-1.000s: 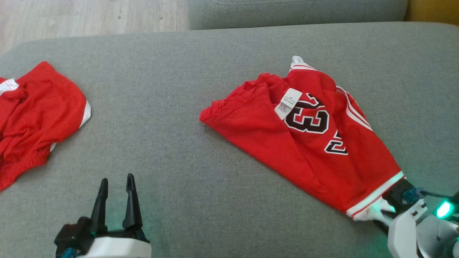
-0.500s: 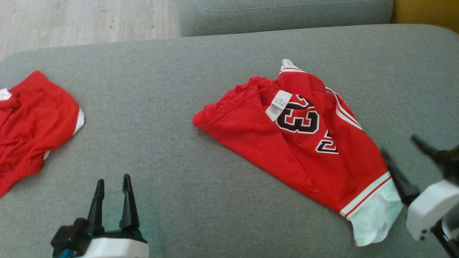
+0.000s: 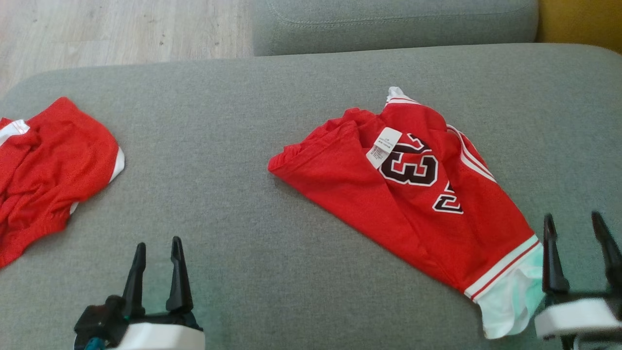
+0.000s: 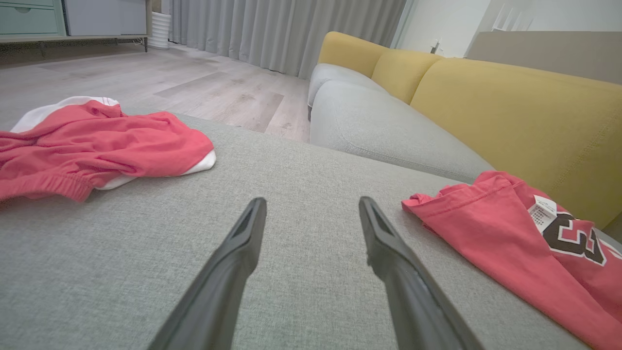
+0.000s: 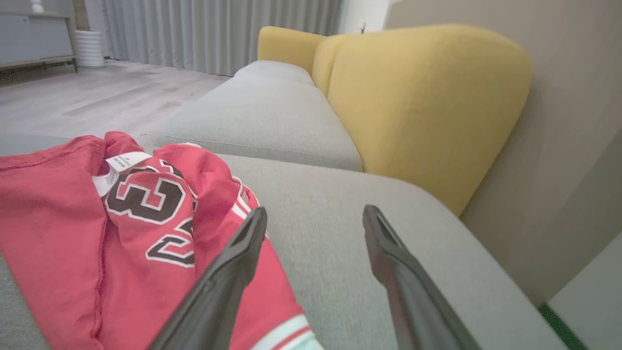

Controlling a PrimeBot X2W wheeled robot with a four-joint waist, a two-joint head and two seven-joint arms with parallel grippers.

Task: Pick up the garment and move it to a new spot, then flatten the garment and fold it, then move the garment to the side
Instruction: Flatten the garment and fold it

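**On the grey cushion: hem let go, jersey lies free**

At the cushion's (image 3: 233, 112) far left edge: a second red garment (image 3: 53, 165), bunched, partly off the side. Not touched.

Near edge of the cushion, left of middle: left gripper (image 3: 158, 243), fingers spread wide, nothing between them. It hovers low over bare fabric, as it did a second ago. Well apart from both garments.

Right half of the cushion: the red jersey (image 3: 350, 189), lying slantwise, running from mid-cushion toward the near right corner. One flap is doubled over, care label (image 3: 384, 147) exposed, number print partly creased. The white hem (image 3: 510, 296) sits at the near right end.

Near right corner of the cushion: right gripper (image 3: 572, 216), fingers wide apart and empty, just beside the hem, not touching it.

Change: a second ago this gripper was pinched on the white hem. It has since opened and drawn off to the right. The jersey stayed where it was dropped; the small shift of the whole scene is the head camera, not the cloth.

Reading: the carry to a new spot looks finished. The jersey is not flat yet, so spreading out that doubled flap comes next, then the fold. Both grippers are free for it.
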